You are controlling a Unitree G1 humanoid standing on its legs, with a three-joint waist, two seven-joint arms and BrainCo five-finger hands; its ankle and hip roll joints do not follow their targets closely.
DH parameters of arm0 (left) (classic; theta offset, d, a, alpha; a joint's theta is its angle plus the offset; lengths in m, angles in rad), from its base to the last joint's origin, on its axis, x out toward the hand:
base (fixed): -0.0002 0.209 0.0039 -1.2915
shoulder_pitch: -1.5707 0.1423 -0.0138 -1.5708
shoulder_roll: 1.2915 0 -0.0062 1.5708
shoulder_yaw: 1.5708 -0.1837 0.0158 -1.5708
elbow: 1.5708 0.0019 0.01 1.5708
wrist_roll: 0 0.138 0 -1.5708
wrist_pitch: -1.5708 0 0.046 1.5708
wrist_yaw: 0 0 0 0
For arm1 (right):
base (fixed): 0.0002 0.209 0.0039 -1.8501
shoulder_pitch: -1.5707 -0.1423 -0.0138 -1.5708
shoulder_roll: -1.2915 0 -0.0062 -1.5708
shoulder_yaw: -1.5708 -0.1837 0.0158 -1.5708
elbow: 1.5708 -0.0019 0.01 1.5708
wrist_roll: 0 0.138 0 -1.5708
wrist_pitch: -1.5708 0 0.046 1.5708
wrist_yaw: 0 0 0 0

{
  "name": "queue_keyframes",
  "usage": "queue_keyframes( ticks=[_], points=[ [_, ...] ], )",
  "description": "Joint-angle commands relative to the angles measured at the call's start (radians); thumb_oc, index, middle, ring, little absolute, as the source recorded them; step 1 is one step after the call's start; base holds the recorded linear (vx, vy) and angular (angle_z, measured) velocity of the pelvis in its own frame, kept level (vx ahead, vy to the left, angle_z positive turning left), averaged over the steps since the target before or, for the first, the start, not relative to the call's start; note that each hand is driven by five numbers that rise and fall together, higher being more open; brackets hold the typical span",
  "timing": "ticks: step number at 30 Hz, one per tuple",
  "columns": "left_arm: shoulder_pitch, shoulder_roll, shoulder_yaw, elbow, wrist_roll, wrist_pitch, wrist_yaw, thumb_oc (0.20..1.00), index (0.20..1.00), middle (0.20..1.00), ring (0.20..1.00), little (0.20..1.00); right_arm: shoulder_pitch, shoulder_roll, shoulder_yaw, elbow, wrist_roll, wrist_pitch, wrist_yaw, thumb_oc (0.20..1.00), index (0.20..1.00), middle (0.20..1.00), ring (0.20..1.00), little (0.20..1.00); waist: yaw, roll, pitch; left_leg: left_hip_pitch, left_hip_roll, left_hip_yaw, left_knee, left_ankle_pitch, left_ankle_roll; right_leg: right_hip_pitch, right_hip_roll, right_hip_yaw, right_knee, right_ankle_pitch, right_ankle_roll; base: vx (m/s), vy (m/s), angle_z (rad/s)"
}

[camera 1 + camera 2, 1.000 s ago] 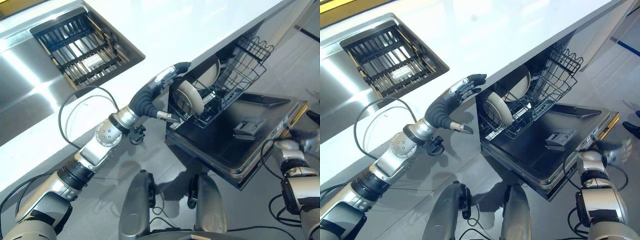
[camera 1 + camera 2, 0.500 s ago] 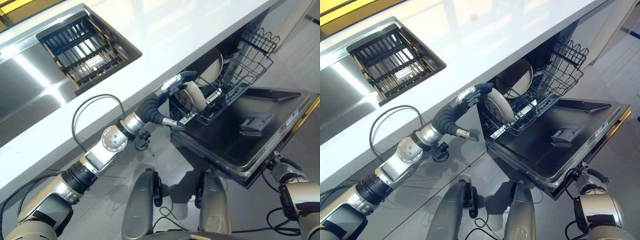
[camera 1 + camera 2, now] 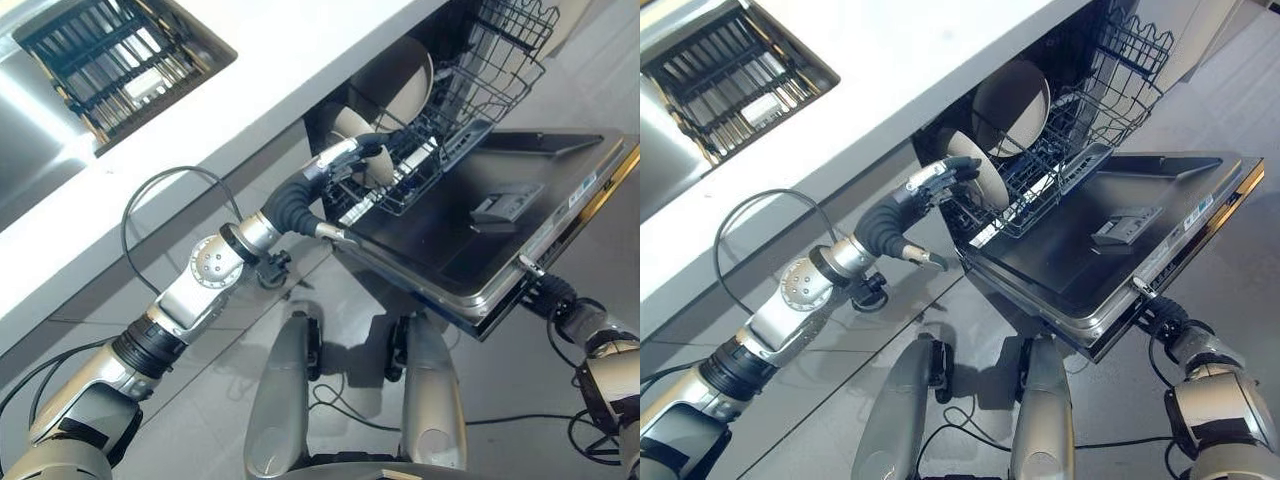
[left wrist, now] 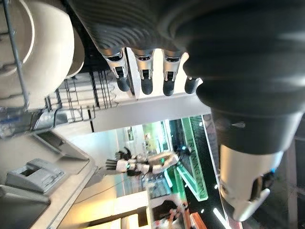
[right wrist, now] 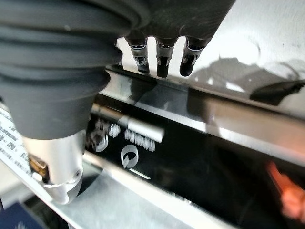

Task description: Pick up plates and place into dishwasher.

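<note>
While the dishwasher door point(image 3: 1110, 240) hangs wide open and flat, the left hand point(image 3: 930, 185) is up at the front of the lower rack point(image 3: 1040, 185), fingers relaxed and nearly straight, thumb held apart, gripping nothing. Right beside those fingertips a cream plate point(image 3: 975, 180) stands on edge in the rack, and it looks as if the tips brush its rim, though contact is hard to call. Behind it, deeper in the rack, a second plate point(image 3: 1010, 95) stands upright too, leaning slightly back. In the left wrist view both plates point(image 4: 43, 52) sit off to one side of the dark fingertips point(image 4: 145, 86), which reach into open air past them.

Over at the door's outer corner, the right hand point(image 5: 162, 59) shows in its own wrist view with fingers extended, tips resting against the door's shiny edge point(image 5: 190, 124), thumb out to the side, clasping nothing. Above the rack runs the white counter point(image 3: 200, 110), with a sink point(image 3: 110, 60) set into it just left of the dishwasher, a dark grid lying inside it.
</note>
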Motion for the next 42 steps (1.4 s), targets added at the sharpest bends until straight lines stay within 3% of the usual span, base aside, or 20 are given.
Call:
queue_keyframes(
  ticks=[1, 6, 10, 11, 13, 24, 31, 36, 42],
  points=[
    [-0.016, 0.009, 0.014, -0.077, -0.137, -0.042, -0.132, 1.0, 1.0, 1.0, 1.0, 1.0, -0.301, 0.177, -0.047, -0.304, 0.258, -0.059, 0.324, 1.0, 1.0, 1.0, 1.0, 1.0, 0.088, 0.036, 0.011, 0.097, -0.049, 0.093, 0.01, -0.137, 0.101, 0.049, 0.007, 0.031, -0.06, -0.002, -0.021, 0.02, -0.046, -0.18],
    [0.002, -0.025, 0.012, -0.097, -0.334, 0.001, -0.356, 1.0, 1.0, 1.0, 1.0, 1.0, -0.366, 0.208, -0.039, -0.445, 0.378, -0.072, 0.315, 1.0, 1.0, 1.0, 1.0, 1.0, 0.102, 0.028, -0.007, 0.11, -0.053, 0.079, 0.01, -0.144, 0.095, 0.068, 0.001, 0.02, -0.058, -0.005, -0.017, 0.02, -0.035, -0.18],
    [-0.011, -0.063, -0.013, -0.097, -0.413, 0.033, -0.458, 1.0, 1.0, 1.0, 1.0, 1.0, -0.402, 0.22, -0.031, -0.456, 0.42, -0.073, 0.283, 1.0, 1.0, 1.0, 1.0, 1.0, 0.107, 0.02, -0.019, 0.127, -0.054, 0.074, 0.004, -0.145, 0.092, 0.091, 0.001, 0.014, -0.067, -0.006, -0.018, -0.01, -0.007, 0.0],
    [-0.017, -0.072, -0.022, -0.095, -0.435, 0.043, -0.484, 1.0, 1.0, 1.0, 1.0, 1.0, -0.41, 0.222, -0.032, -0.453, 0.431, -0.075, 0.281, 1.0, 1.0, 1.0, 1.0, 1.0, 0.107, 0.017, -0.02, 0.121, -0.053, 0.08, -0.01, -0.113, 0.094, 0.09, -0.003, 0.004, -0.084, 0.022, -0.028, -0.05, -0.006, 0.13],
    [-0.02, -0.093, -0.032, -0.089, -0.471, 0.074, -0.54, 1.0, 1.0, 1.0, 1.0, 1.0, -0.413, 0.226, -0.034, -0.443, 0.445, -0.077, 0.276, 1.0, 1.0, 1.0, 1.0, 1.0, 0.109, 0.01, -0.027, 0.132, -0.05, 0.078, -0.019, -0.111, 0.092, 0.105, -0.004, 0.0, -0.093, 0.022, -0.029, -0.01, -0.01, 0.12],
    [-0.006, -0.115, -0.105, -0.049, -0.458, 0.115, -0.683, 1.0, 1.0, 1.0, 1.0, 1.0, -0.308, 0.246, -0.046, -0.34, 0.366, -0.105, 0.202, 1.0, 1.0, 1.0, 1.0, 1.0, 0.112, -0.019, -0.087, 0.256, -0.026, 0.076, -0.16, -0.072, 0.079, 0.25, 0.012, -0.032, -0.216, 0.039, -0.035, 0.05, 0.005, 0.28],
    [0.068, -0.156, -0.145, 0.043, -0.392, 0.185, -0.669, 1.0, 1.0, 1.0, 1.0, 1.0, -0.155, 0.315, -0.077, -0.31, 0.3, -0.141, 0.166, 1.0, 1.0, 1.0, 1.0, 1.0, 0.103, -0.042, -0.168, 0.413, -0.004, 0.078, -0.4, 0.016, 0.048, 0.412, 0.053, -0.041, -0.44, 0.103, -0.012, 0.14, 0.0, 0.07],
    [0.213, -0.247, -0.165, 0.213, -0.305, 0.247, -0.64, 1.0, 1.0, 1.0, 1.0, 1.0, 0.04, 0.448, -0.11, -0.361, 0.365, -0.209, 0.055, 1.0, 1.0, 1.0, 1.0, 1.0, 0.075, -0.07, -0.267, 0.58, 0.012, 0.084, -0.691, 0.135, 0.004, 0.574, 0.091, -0.027, -0.745, 0.2, 0.037, 0.2, 0.005, -0.05],
    [0.438, -0.368, -0.083, 0.487, -0.204, 0.186, -0.629, 1.0, 1.0, 1.0, 1.0, 1.0, 0.37, 0.584, -0.063, -0.471, 0.177, -0.163, 0.012, 1.0, 1.0, 1.0, 1.0, 1.0, 0.047, -0.07, -0.333, 0.716, 0.019, 0.092, -0.933, 0.232, -0.02, 0.681, 0.106, 0.013, -0.984, 0.311, 0.083, 0.16, 0.033, -0.13]
  ],
)
